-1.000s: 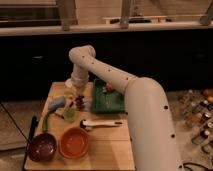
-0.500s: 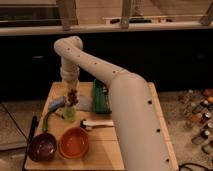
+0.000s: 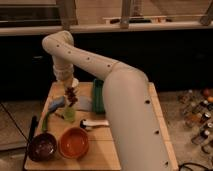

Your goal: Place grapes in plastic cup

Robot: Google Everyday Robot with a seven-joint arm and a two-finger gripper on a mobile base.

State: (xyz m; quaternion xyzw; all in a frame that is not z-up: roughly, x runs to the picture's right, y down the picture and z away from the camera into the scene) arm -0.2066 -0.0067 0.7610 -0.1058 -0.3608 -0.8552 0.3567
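Tool point(image 3: 70, 93) hangs at the end of the white arm point(image 3: 120, 95), pointing down over the left half of the desk point(image 3: 102, 152), roughly midway between the far and near edges. It is clenched on the grapes point(image 3: 72, 98): a small dark reddish bunch dangling from the tool tip, clear of the desk top. Directly under the bunch stands a small green cup point(image 3: 69, 115), upright; cannot tell whether the lowest grapes touch its rim. Plastic cup point(image 3: 75, 83), pale and whitish, sits just behind the tool toward the far edge, partly hidden by the wrist; the grapes are beside it, not in it. Left of the tool lies a pale blue object point(image 3: 56, 104), and past it a long green item point(image 3: 47, 121) slants toward the left edge. Right of the tool a dark green box point(image 3: 97, 95) lies near the far edge, half covered by the arm. A white-handled utensil point(image 3: 95, 123) lies flat just right of the green cup. Near the front-left corner, an orange bowl point(image 3: 74, 143) and a dark bowl point(image 3: 42, 146) sit side by side, close together. A thin black rod point(image 3: 30, 137) runs along the left edge. Bottles point(image 3: 197, 107) stand on the floor off the right edge.
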